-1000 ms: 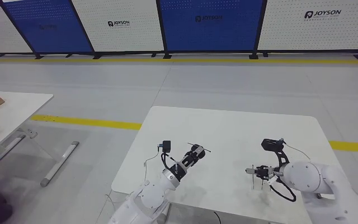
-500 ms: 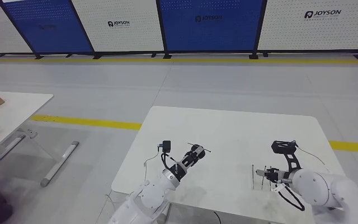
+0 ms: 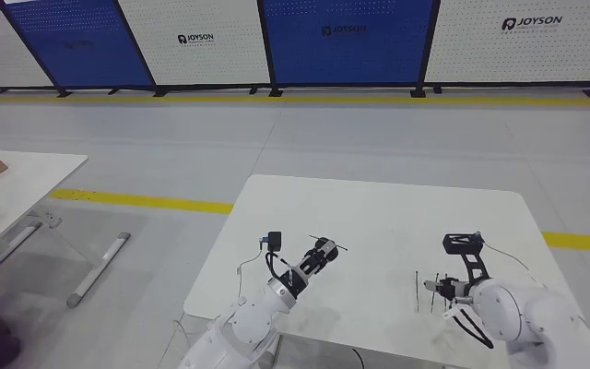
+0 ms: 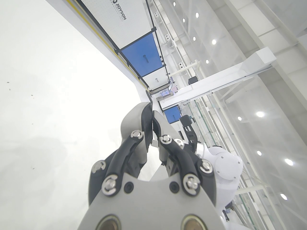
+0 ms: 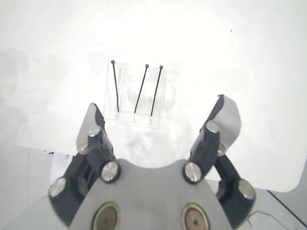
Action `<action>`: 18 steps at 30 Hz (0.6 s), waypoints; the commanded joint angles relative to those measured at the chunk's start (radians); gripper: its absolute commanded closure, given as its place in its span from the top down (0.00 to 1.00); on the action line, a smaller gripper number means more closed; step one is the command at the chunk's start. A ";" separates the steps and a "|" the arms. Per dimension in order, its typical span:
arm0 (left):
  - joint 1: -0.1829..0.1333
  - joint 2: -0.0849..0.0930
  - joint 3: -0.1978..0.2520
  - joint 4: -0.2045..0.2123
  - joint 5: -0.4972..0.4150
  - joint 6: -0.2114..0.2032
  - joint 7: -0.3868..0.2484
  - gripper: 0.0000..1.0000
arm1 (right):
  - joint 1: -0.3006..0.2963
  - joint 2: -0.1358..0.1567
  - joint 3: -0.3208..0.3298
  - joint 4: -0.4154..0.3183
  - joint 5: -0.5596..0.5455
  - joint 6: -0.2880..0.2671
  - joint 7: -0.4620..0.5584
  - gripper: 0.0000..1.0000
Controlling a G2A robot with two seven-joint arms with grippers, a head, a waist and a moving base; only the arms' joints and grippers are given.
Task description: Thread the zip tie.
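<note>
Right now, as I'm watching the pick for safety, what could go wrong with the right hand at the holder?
Three zip ties stand close together in the clear holder, so the open right hand might pinch two at once. The holder sits near the table edge; a finger's nudge could tip or shove it.

White table (image 3: 369, 212), blue and white partition panels (image 3: 350, 41) behind, yellow floor line (image 3: 138, 200), second table (image 3: 28, 180) at left

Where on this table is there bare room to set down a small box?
The far half of the table is bare, as is the strip between the left gripper and right gripper. Crowded: near right, around the clear stand with three zip ties.
</note>
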State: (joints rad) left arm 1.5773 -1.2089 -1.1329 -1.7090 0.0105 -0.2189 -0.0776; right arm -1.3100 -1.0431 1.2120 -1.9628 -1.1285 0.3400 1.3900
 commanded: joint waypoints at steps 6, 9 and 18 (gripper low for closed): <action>0.000 0.000 0.000 0.000 0.000 0.000 0.000 0.00 | -0.019 0.004 0.043 -0.034 0.062 -0.061 0.000 1.00; 0.000 0.000 0.000 0.000 0.000 0.000 0.000 0.00 | -0.054 0.015 0.072 -0.089 0.083 -0.094 0.000 1.00; 0.000 0.000 0.000 0.000 0.000 0.000 0.000 0.00 | -0.006 0.102 0.013 -0.059 0.208 -0.115 0.000 1.00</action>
State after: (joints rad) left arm 1.5773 -1.2089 -1.1329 -1.7090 0.0105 -0.2189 -0.0776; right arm -1.3377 -0.9541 1.2426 -2.0361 -0.9549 0.2035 1.3900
